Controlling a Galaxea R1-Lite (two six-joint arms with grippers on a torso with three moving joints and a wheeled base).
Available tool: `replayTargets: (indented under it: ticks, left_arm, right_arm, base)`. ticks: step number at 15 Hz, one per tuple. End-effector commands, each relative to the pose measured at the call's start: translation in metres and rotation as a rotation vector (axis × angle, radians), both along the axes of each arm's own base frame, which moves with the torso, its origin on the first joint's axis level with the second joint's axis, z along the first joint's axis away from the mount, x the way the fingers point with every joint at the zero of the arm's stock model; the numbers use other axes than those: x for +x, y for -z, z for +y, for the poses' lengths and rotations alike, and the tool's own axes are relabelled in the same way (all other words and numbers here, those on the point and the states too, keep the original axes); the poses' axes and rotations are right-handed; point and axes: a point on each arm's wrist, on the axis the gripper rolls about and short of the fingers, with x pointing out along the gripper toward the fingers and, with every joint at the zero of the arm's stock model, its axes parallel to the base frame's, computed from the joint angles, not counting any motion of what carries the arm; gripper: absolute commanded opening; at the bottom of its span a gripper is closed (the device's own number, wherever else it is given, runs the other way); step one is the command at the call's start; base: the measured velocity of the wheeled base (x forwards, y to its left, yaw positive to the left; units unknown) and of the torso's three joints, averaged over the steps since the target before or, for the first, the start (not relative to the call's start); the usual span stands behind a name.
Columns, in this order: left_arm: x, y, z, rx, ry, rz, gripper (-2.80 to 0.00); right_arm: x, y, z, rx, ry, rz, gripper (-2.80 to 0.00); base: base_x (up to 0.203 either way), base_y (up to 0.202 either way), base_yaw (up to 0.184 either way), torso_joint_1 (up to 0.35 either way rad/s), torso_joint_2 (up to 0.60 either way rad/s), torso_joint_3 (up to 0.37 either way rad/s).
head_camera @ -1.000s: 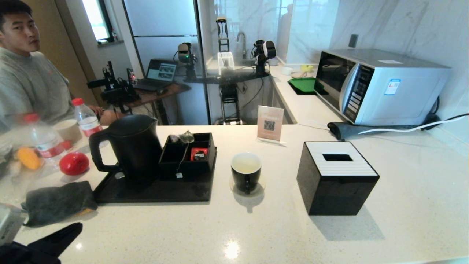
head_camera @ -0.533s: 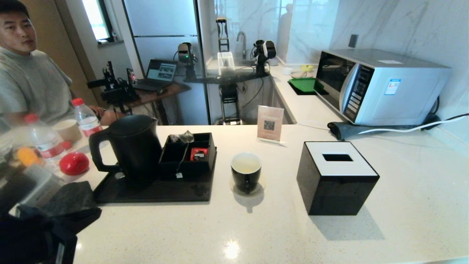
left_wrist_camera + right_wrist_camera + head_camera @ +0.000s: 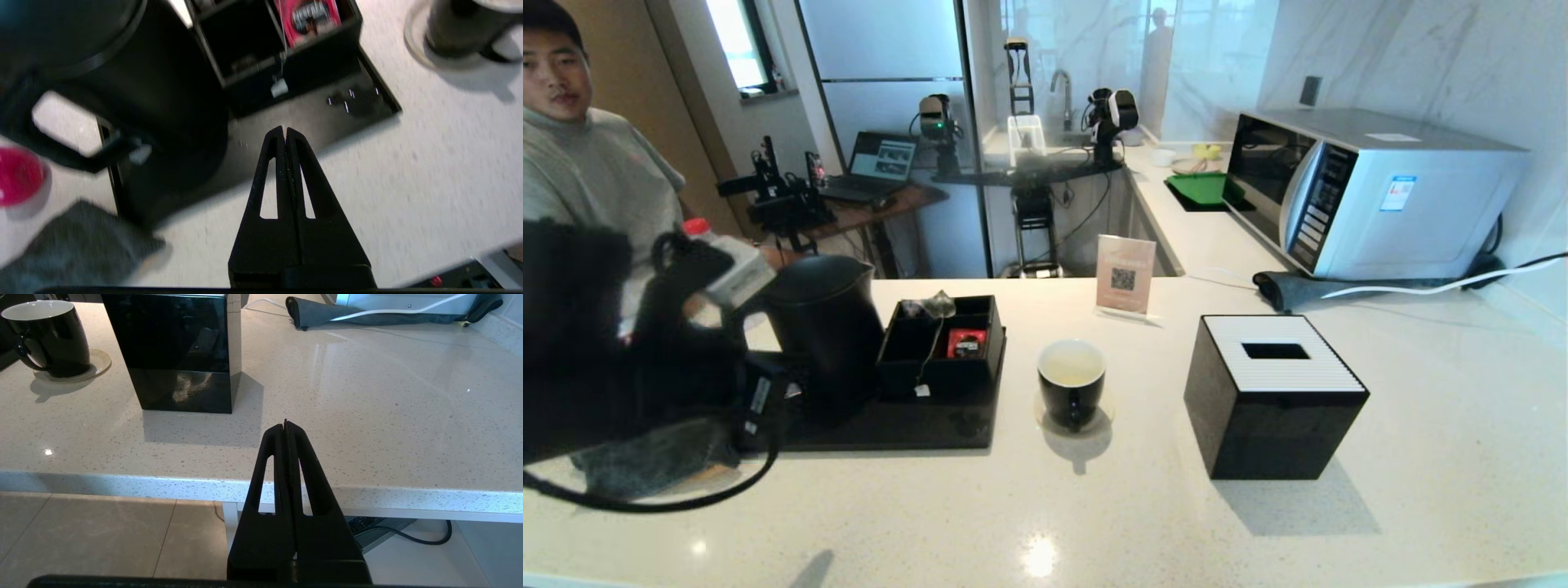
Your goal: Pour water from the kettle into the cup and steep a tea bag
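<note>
While the kettle [image 3: 821, 327] stands untouched on the black tray [image 3: 874, 429] in the head view, your left arm fills the near left of that view, hiding the kettle's handle. In the same view the cup [image 3: 1072, 384] sits on its coaster well to the right of the tray, near the tissue box [image 3: 1274, 396], and the tea bag [image 3: 938, 305] lies on the rim of the black organiser [image 3: 939, 347], its string hanging down the front. From the left wrist view, your left gripper [image 3: 284, 131] hangs above the tray's bare front part, its fingers pressed together and holding nothing; the kettle handle [image 3: 53, 147] lies off to one side of the tips, with a grey cloth [image 3: 77, 249] close by. To my mind the step in hand is reaching for the tea bag on the organiser, so spread the fingers first, then slide one each side of the bag and close on it, keeping clear of the cloth. From the right wrist view, your right gripper [image 3: 285, 424] is parked just off the near counter edge [image 3: 261, 486], fingers closed and empty; leave it there.
</note>
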Motion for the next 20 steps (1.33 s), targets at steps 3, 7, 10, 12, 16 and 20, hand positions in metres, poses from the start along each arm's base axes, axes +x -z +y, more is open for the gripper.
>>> replayTargets:
  ticks: [3,7,10,12,16,20]
  left_arm:
    - [0.076,0.004,-0.02,0.026,0.006,0.06,-2.8]
    - [0.12,0.009,-0.039,0.031,0.034,0.067,-2.8]
    - [0.15,0.017,-0.053,0.035,0.046,0.06,0.0]
    - [0.17,0.025,-0.059,0.041,0.041,0.059,0.0]
    - [0.197,0.042,-0.064,0.053,0.025,0.066,0.0]
    - [0.216,0.049,-0.06,0.06,0.026,0.049,0.0]
  right_arm:
    - [0.0,0.0,0.0,-0.001,-0.001,0.001,-2.8]
    - [0.0,0.0,0.0,-0.001,-0.001,0.001,-2.8]
    - [0.0,0.0,0.0,-0.001,-0.001,0.001,-2.8]
    - [0.0,0.0,0.0,-0.001,-0.001,0.001,-2.8]
    - [0.0,0.0,0.0,-0.001,-0.001,0.001,-2.8]
    - [0.0,0.0,0.0,-0.001,-0.001,0.001,-2.8]
  base:
    - [0.0,0.0,0.0,0.0,0.0,0.0]
    - [0.0,0.0,0.0,0.0,0.0,0.0]
    - [0.0,0.0,0.0,0.0,0.0,0.0]
    - [0.0,0.0,0.0,0.0,0.0,0.0]
    - [0.0,0.0,0.0,0.0,0.0,0.0]
    - [0.0,0.0,0.0,0.0,0.0,0.0]
